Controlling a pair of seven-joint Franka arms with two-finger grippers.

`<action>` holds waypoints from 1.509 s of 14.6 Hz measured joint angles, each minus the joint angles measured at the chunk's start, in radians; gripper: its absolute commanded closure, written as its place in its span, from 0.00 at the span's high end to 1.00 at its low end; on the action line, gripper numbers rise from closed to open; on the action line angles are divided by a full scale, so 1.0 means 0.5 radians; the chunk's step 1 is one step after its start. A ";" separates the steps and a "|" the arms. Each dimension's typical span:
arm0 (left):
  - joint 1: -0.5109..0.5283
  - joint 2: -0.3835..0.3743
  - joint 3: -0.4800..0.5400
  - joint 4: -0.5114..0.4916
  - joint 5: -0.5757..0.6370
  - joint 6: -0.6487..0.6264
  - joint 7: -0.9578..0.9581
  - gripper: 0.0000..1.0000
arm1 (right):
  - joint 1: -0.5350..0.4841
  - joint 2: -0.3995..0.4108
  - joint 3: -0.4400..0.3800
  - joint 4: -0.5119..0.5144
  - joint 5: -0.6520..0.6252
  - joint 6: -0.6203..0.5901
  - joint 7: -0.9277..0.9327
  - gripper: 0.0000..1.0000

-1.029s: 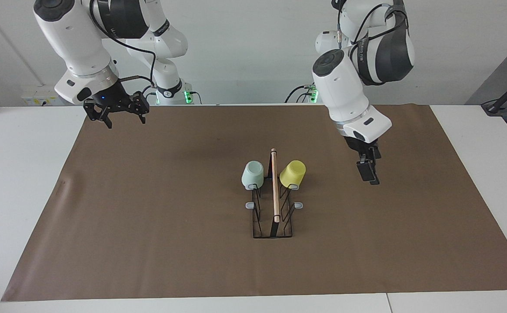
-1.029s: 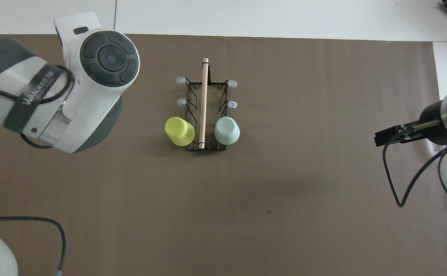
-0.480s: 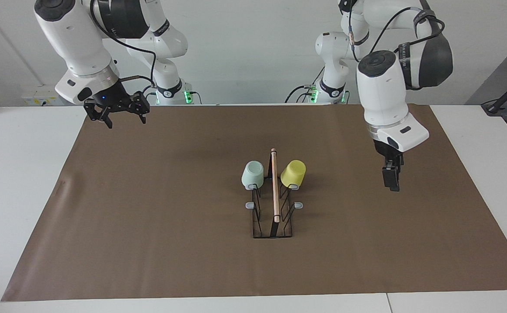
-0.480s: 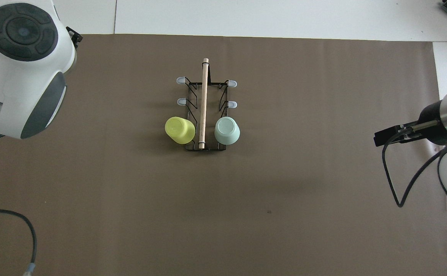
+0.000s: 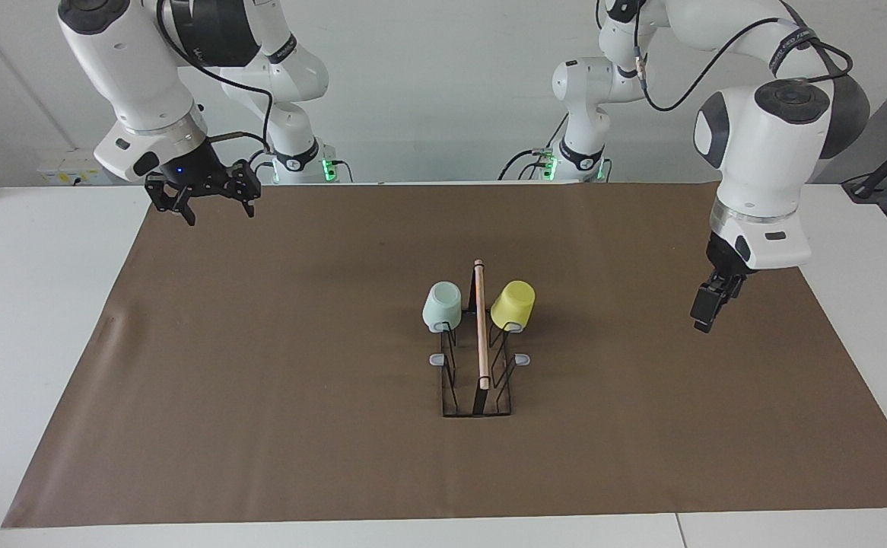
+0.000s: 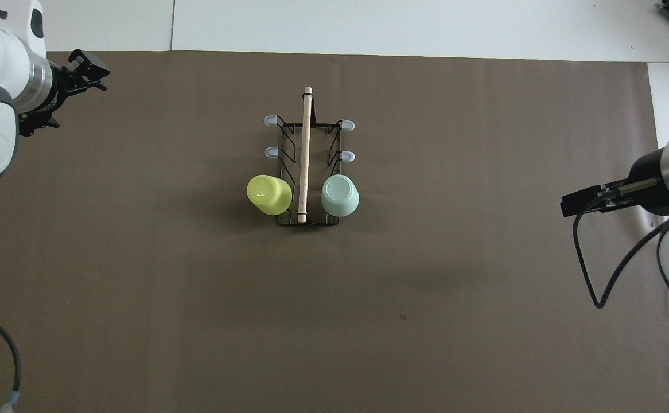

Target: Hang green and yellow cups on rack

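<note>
Facing the robots, we see the rack (image 5: 478, 358) mid-mat, its robot-end prongs carrying the green cup (image 5: 442, 306) and yellow cup (image 5: 513, 304), inverted. The right gripper (image 5: 216, 211) hangs wide and empty; the left gripper (image 5: 705, 313) hangs empty, jaws apart.

Overhead, we find the yellow cup (image 6: 269, 195) toward the left arm's end, the green cup (image 6: 339, 195) toward the right arm's.

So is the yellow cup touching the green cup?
Apart. The overhead view shows the rack's wooden rod between the yellow cup and the green cup.
</note>
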 measured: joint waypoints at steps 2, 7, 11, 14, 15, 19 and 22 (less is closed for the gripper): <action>0.029 -0.045 0.000 -0.029 -0.075 -0.046 0.292 1.00 | 0.001 0.003 0.000 0.027 0.000 -0.016 0.000 1.00; 0.041 -0.190 -0.003 -0.057 -0.205 -0.342 0.943 1.00 | 0.001 0.003 -0.004 0.098 0.000 -0.148 0.000 1.00; -0.044 -0.332 0.139 -0.059 -0.337 -0.643 1.332 1.00 | 0.001 0.004 -0.005 0.109 0.000 -0.165 0.000 1.00; -0.088 -0.436 0.207 -0.068 -0.361 -0.843 1.551 1.00 | 0.001 0.003 -0.005 0.110 0.000 -0.165 0.000 1.00; -0.092 -0.463 0.206 -0.071 -0.362 -0.900 1.561 1.00 | 0.001 0.004 -0.005 0.110 0.000 -0.165 0.000 1.00; -0.093 -0.607 0.203 -0.168 -0.365 -0.978 1.561 1.00 | 0.001 0.004 -0.005 0.110 0.000 -0.165 0.000 1.00; -0.088 -0.701 0.216 -0.338 -0.437 -0.826 1.552 1.00 | 0.001 0.003 -0.005 0.110 0.000 -0.165 0.000 1.00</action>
